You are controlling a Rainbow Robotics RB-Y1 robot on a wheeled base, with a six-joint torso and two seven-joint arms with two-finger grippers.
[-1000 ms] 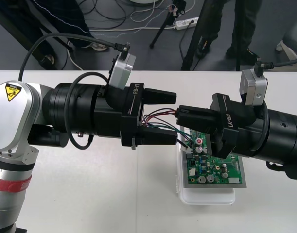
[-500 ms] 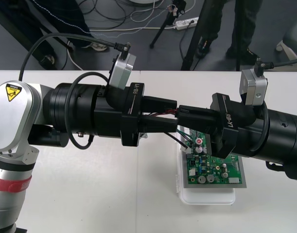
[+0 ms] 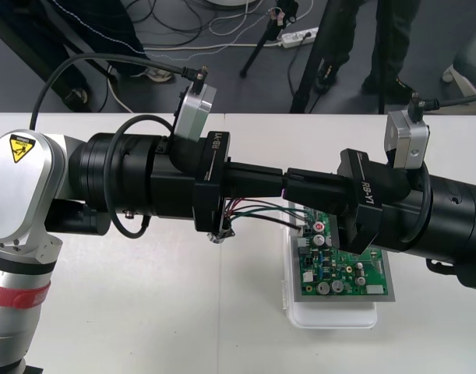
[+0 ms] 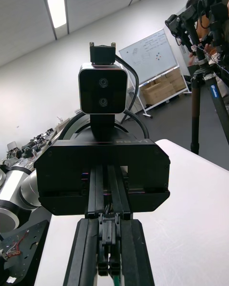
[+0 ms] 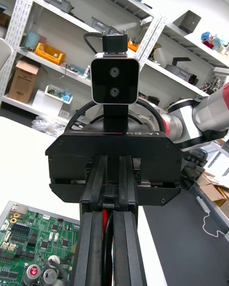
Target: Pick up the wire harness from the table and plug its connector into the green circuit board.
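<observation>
The thin red, green and black wire harness (image 3: 257, 207) is held in the air just left of the green circuit board (image 3: 343, 274). It is clenched by the black-fingered left gripper (image 3: 279, 176) and right gripper (image 3: 290, 183), positioned tip to tip above the board's far-left corner.

Front cam sits up high and looks steeply down at the table (image 3: 144, 312). There's a dark floor strip along the top of the frame, and both arms meet mid-frame. The right wrist cam (image 3: 407, 140) looks level along its own fingers, super close, straight at the left gripper (image 4: 107, 205). The left wrist cam (image 3: 195, 113) does the same back at the right gripper (image 5: 112, 195). Left wrist and front cams both catch the green circuit board (image 3: 343, 273). The wire harness (image 3: 257, 209) is in all three.
</observation>
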